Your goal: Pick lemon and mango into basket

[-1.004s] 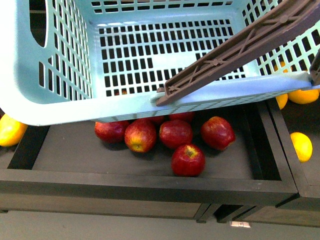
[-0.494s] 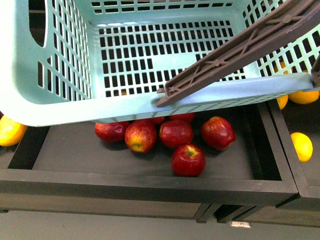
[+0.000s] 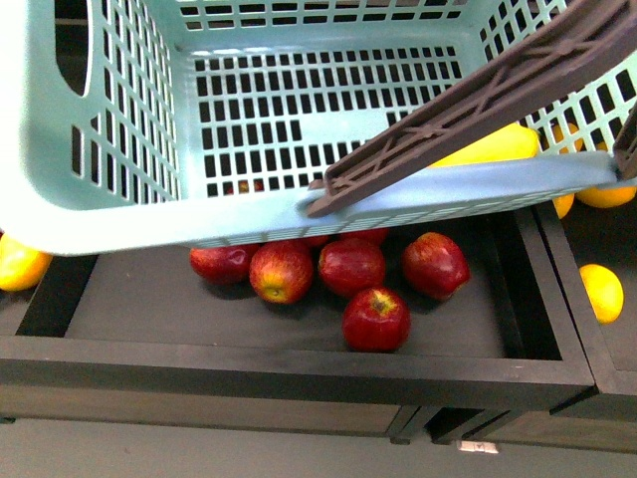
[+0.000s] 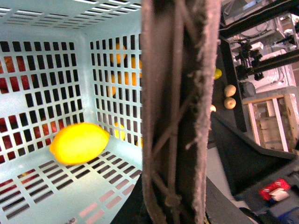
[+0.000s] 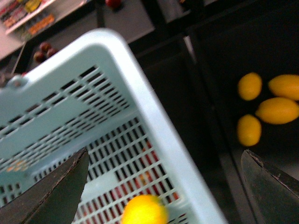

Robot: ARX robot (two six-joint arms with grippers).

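The pale turquoise basket point(image 3: 109, 214) hangs tilted above the fruit bins and fills the upper front view. Its brown ribbed handle point(image 3: 478, 95) crosses its right side. My left gripper point(image 4: 175, 205) is shut on that handle point(image 4: 180, 93); only dark edges of it show. A bright yellow oval fruit, apparently the lemon point(image 4: 78, 142), is inside the basket near a corner. It also shows in the front view point(image 3: 493, 144) and, blurred, in the right wrist view point(image 5: 145, 211). My right gripper point(image 5: 164, 156) is open and empty above the basket's rim point(image 5: 154, 116). No mango is in the basket.
Several red apples point(image 3: 376, 319) lie in a black tray point(image 3: 299, 363) under the basket. A bin to the right holds small yellow ovals point(image 5: 250, 86) and longer yellow-orange fruits point(image 5: 278, 110); several of them show there in the front view. Another yellow fruit point(image 3: 20, 264) lies at far left.
A yellow fruit has appeared inside the basket at its near right corner. The basket has shifted slightly; the apples have not moved.
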